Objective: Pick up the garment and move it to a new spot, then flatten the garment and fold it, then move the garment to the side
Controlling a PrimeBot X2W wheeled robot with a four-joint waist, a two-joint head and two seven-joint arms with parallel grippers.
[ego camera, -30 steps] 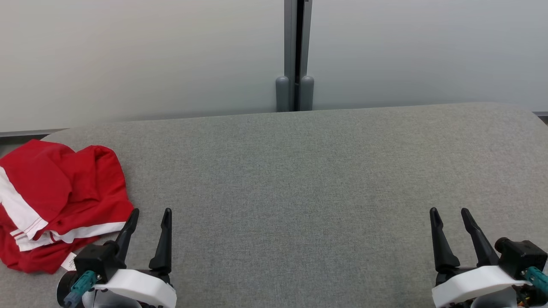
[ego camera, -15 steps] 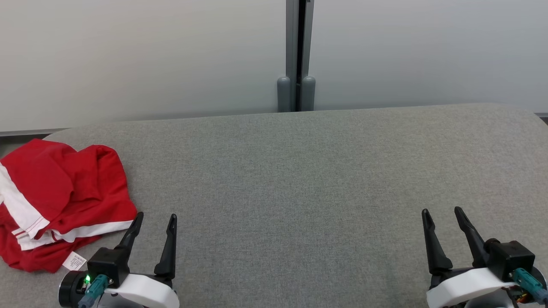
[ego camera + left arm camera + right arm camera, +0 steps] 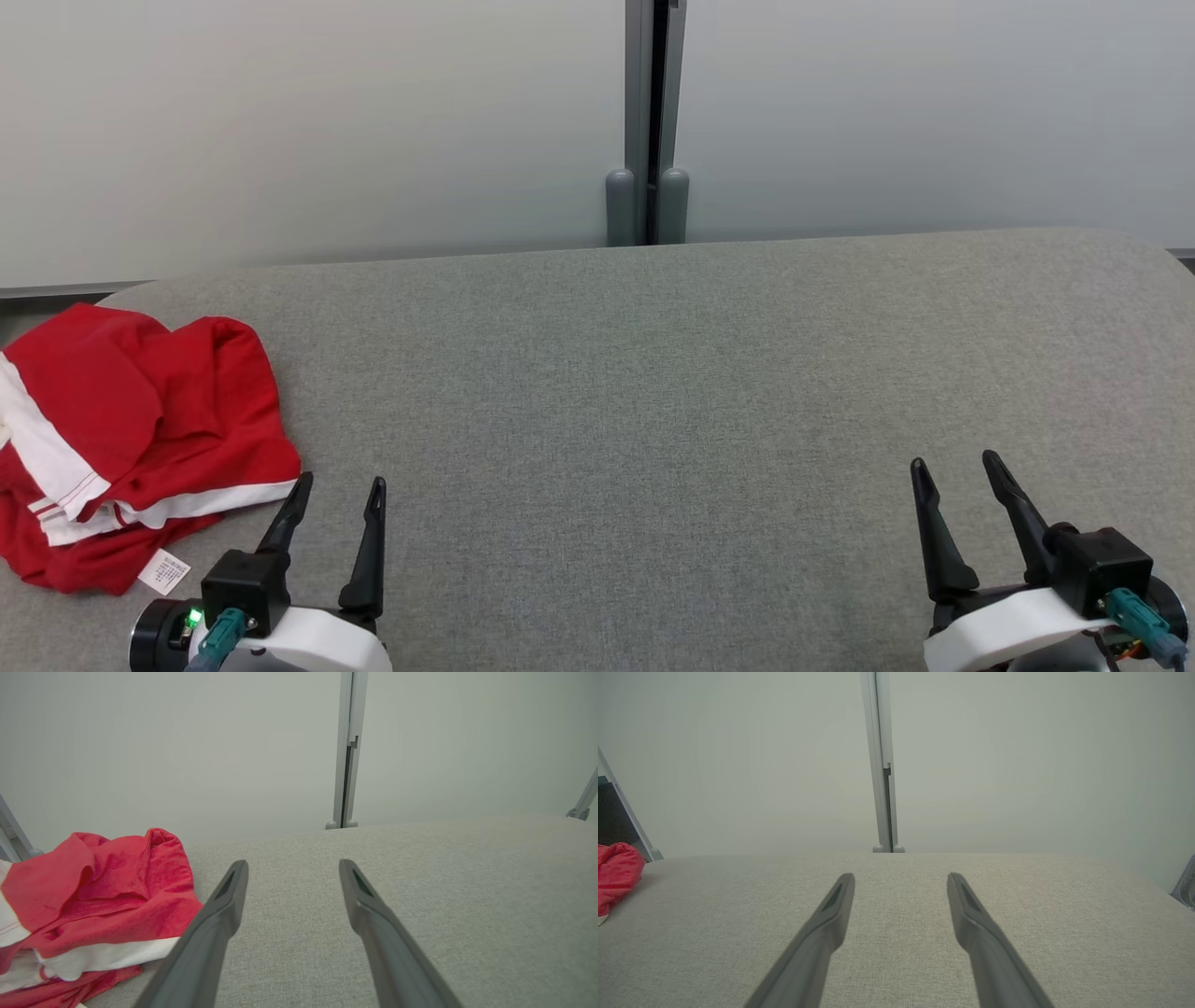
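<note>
Loosely crumpled, the garment (image 3: pixel 177 411) shows no clear long axis; left end effector (image 3: pixel 342 479) and right end effector (image 3: pixel 953 459) spread.

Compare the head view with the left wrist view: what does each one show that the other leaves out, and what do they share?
Head view adds: the right gripper, open over the grey table, and a green light at the base of the left gripper. Left wrist view adds: a slanted metal strut at its far right edge. Shared: the crumpled red garment with white stripes, the open left gripper beside it, the table, and the upright post behind.
</note>
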